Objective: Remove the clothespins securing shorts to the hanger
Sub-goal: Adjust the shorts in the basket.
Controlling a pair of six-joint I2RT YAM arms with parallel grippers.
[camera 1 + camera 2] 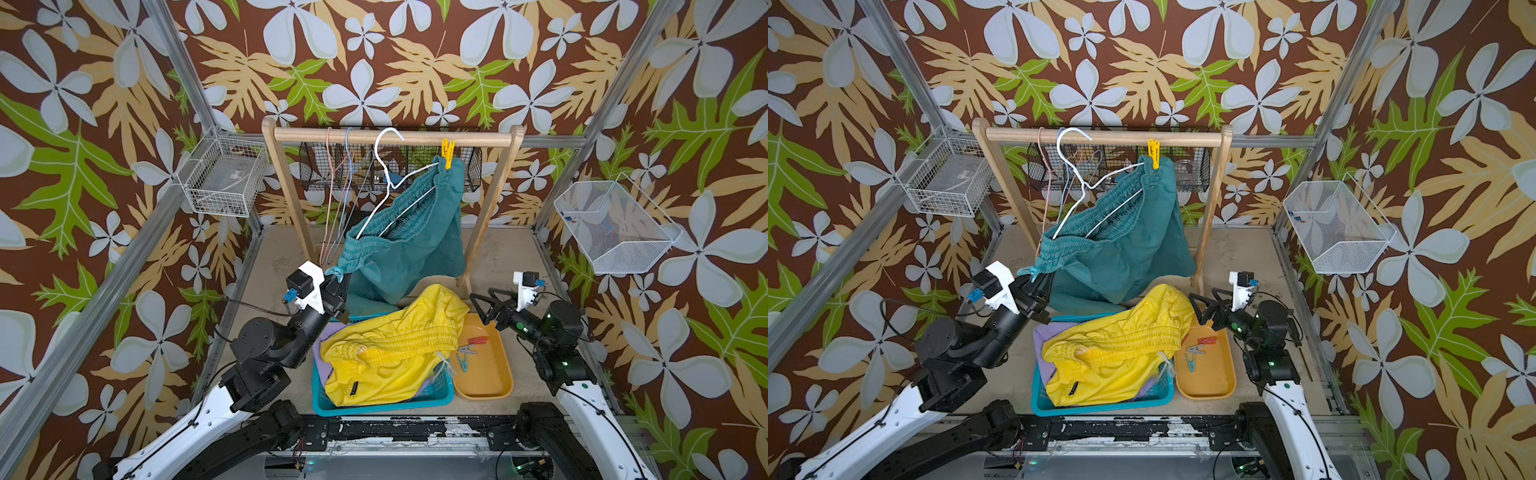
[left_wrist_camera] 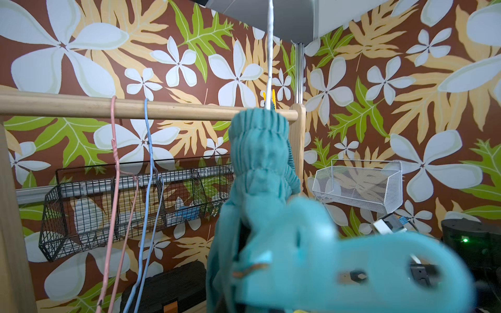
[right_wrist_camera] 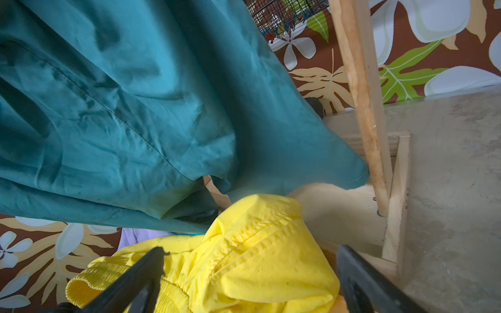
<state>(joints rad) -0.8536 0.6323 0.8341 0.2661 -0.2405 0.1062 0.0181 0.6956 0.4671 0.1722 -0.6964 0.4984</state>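
Teal clothespin point(image 2: 339, 260), blurred and close, sits clamped in the left pincer point(image 1: 337, 282) on a waistband corner of the teal shorts point(image 1: 407, 257). Right pincer point(image 1: 478, 309) stands wide apart, empty, just beside the yellow shorts point(image 1: 395, 345).

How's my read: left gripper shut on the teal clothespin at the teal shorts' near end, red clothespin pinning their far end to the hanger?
One slip: the far-end clothespin is yellow, not red, as both top views show. The left gripper is shut on the teal clothespin.

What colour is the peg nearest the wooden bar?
Yellow clothespin; a top view shows it best.
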